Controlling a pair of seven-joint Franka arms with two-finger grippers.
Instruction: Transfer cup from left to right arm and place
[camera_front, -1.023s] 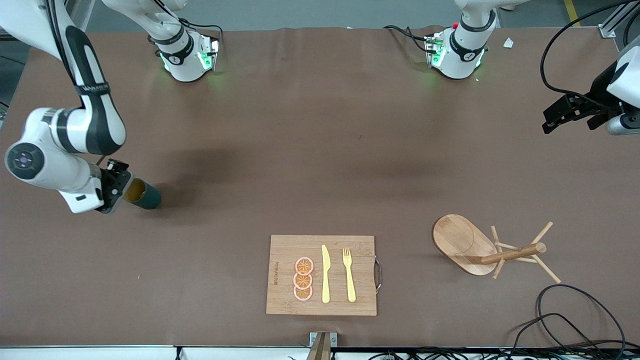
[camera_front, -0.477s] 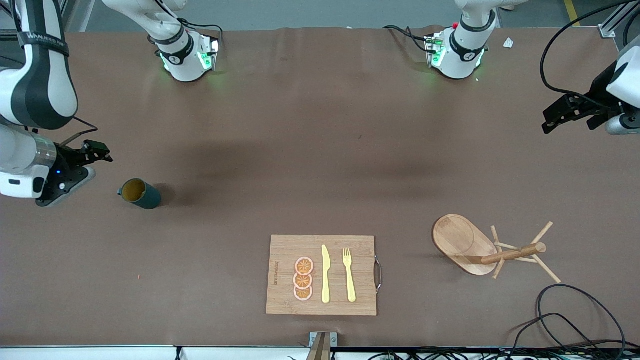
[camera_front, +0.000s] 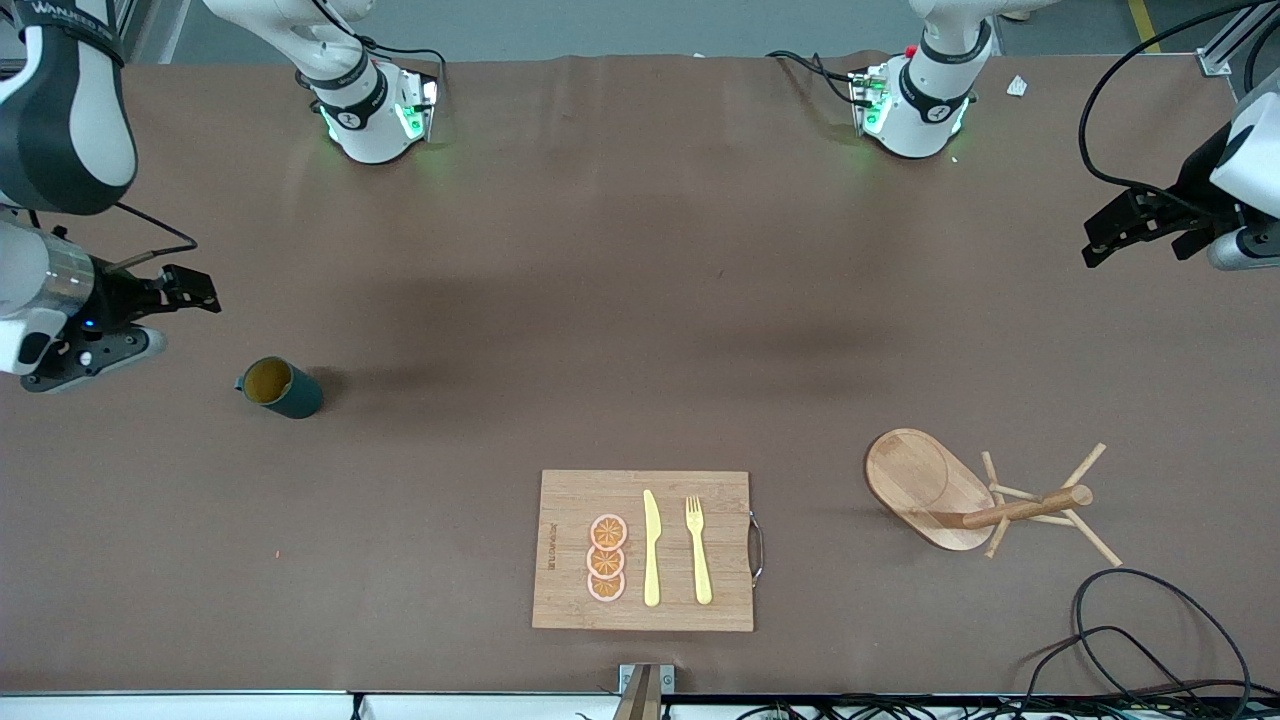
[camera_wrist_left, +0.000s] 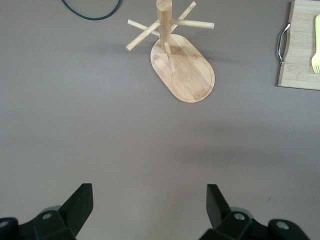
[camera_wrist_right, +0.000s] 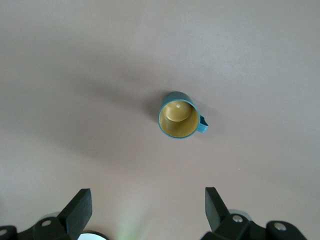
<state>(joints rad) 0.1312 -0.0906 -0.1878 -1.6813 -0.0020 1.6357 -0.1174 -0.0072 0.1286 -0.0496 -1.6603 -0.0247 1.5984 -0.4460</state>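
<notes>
The dark teal cup (camera_front: 281, 388) stands upright on the brown table toward the right arm's end, its yellowish inside showing. Nothing touches it. My right gripper (camera_front: 193, 289) is open and empty, raised above the table beside the cup. In the right wrist view the cup (camera_wrist_right: 178, 115) lies well clear of the open right gripper (camera_wrist_right: 146, 200). My left gripper (camera_front: 1112, 228) is open and empty, and waits up over the left arm's end of the table. In the left wrist view the left gripper (camera_wrist_left: 149, 194) has only bare table between its fingers.
A wooden cutting board (camera_front: 566, 500) with orange slices (camera_front: 606, 558), a yellow knife (camera_front: 651, 550) and a fork (camera_front: 698, 548) lies near the front camera. A wooden mug tree (camera_front: 1020, 508) stands toward the left arm's end and shows in the left wrist view (camera_wrist_left: 172, 60). Black cables (camera_front: 1150, 620) lie at the corner.
My right gripper has let go of the cup, lifted and drawn back toward the right arm's end of the table. The cup stays where it stood. The left arm has barely moved.
</notes>
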